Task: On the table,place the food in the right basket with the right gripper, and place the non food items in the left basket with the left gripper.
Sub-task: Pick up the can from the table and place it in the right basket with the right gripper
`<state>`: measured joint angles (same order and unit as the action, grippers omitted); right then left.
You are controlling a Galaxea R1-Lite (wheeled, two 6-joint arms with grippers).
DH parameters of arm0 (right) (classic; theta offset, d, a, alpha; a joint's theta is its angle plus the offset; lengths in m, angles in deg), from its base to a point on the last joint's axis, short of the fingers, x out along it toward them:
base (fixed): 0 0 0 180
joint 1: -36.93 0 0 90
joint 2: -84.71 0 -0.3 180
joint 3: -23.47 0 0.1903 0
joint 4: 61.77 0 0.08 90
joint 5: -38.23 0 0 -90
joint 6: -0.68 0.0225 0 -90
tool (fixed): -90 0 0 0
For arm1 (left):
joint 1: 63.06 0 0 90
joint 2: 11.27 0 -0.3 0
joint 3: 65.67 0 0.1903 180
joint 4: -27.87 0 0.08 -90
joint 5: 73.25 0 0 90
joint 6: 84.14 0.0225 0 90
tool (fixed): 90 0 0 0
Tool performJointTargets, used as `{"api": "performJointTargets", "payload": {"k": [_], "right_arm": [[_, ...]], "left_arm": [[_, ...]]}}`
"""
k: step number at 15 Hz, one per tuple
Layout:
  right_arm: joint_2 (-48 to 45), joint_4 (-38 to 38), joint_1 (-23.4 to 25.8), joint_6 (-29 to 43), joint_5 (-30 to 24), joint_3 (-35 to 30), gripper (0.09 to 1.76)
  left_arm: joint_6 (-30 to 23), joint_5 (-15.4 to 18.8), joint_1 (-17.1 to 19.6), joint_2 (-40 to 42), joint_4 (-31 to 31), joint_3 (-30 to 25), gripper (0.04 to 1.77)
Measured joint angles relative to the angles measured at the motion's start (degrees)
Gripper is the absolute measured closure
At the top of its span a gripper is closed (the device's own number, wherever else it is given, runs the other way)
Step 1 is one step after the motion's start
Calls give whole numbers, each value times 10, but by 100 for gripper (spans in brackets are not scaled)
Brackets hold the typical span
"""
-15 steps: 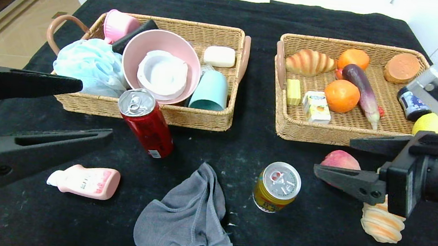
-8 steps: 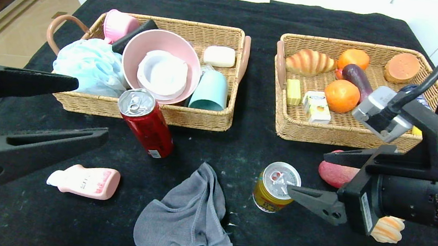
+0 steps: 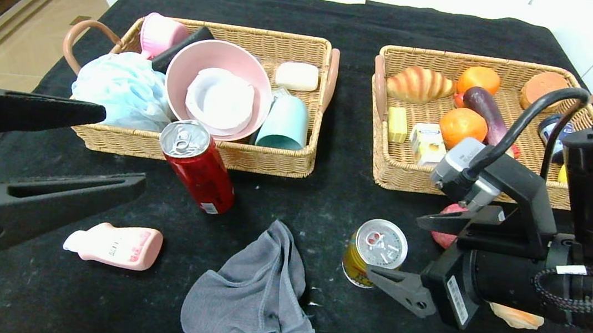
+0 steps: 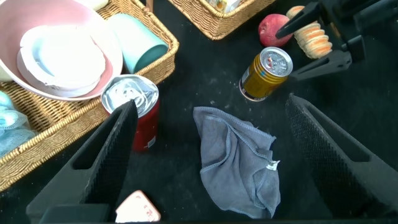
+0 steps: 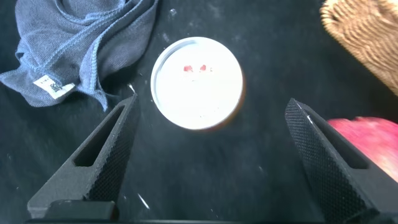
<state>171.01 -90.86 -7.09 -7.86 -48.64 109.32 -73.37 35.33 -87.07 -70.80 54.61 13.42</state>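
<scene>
Now the right gripper (image 3: 401,251), lower right of the head view, hangs with jaws spread wide just beside the upright yellow drink can (image 3: 374,253), gripping nothing. Behind its fingers sits the peach (image 3: 442,236), and the striped bread roll (image 3: 516,318) peeks out beneath the arm. At far left the left gripper (image 3: 120,146) is also spread and empty, above the table (image 3: 346,21).

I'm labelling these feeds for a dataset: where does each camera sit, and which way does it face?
Head: on the robot's head, looking down at the table; left claw and right claw show.
Left wrist: on the left arm, facing the grey cloth; its open fingers show.
Right wrist: on the right arm, straight above the yellow can.
All share that can.
</scene>
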Motion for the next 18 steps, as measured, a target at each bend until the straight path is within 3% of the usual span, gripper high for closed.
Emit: {"api": "performJointTargets", "payload": {"k": [18], "right_arm": [[90,70,-15,-3,26,1,15]], "left_arm": [[0,0,0,-1,0,-3,9]]}}
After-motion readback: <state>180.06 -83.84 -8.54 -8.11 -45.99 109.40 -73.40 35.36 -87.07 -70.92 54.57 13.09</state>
